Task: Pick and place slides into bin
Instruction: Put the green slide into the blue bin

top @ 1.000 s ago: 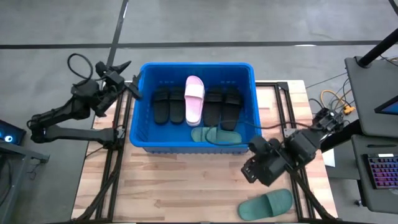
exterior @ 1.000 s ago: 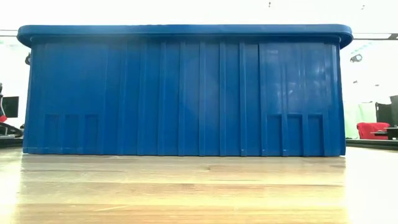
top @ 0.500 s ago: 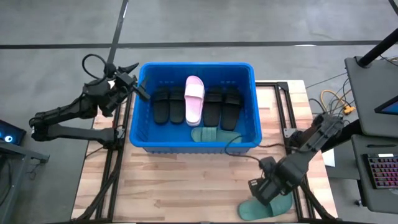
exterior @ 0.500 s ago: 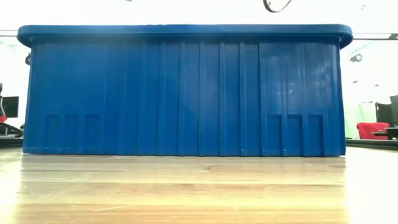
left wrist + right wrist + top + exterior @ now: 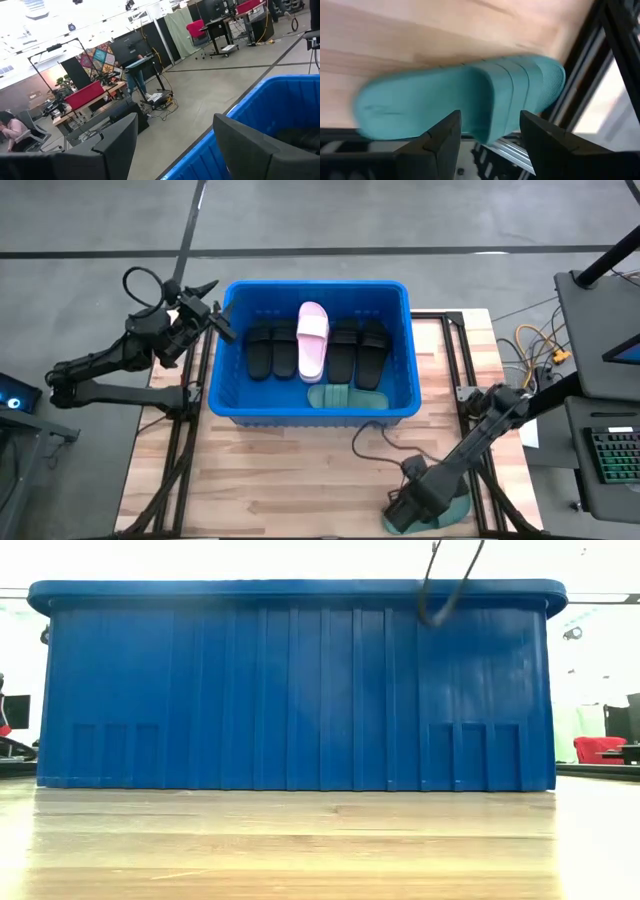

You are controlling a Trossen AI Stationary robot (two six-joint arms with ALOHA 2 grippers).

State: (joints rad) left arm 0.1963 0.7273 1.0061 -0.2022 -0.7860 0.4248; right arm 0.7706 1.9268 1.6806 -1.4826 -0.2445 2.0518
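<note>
The blue bin (image 5: 310, 412) stands mid-table and fills the low view (image 5: 300, 690). In it lie several black slides (image 5: 272, 348), a pink slide (image 5: 312, 338) and a green slide (image 5: 345, 397). Another green slide (image 5: 455, 510) lies flat on the table near its near right corner. My right gripper (image 5: 412, 505) is open and low over it. In the right wrist view its fingers (image 5: 442, 145) stand on either side of the slide's strap (image 5: 505, 100). My left gripper (image 5: 203, 315) is open and empty beside the bin's far left corner (image 5: 280, 90).
A dark cable (image 5: 375, 442) trails over the table from my right arm; a loop of it hangs before the bin in the low view (image 5: 440, 590). Black frame rails (image 5: 470, 380) run along the table's sides. Bare wood (image 5: 280, 480) lies in front of the bin.
My right gripper has gone from beside the bin's near right corner toward the table's near edge and down, until it is over the green slide on the table. My left gripper has barely moved. The slides have not moved.
</note>
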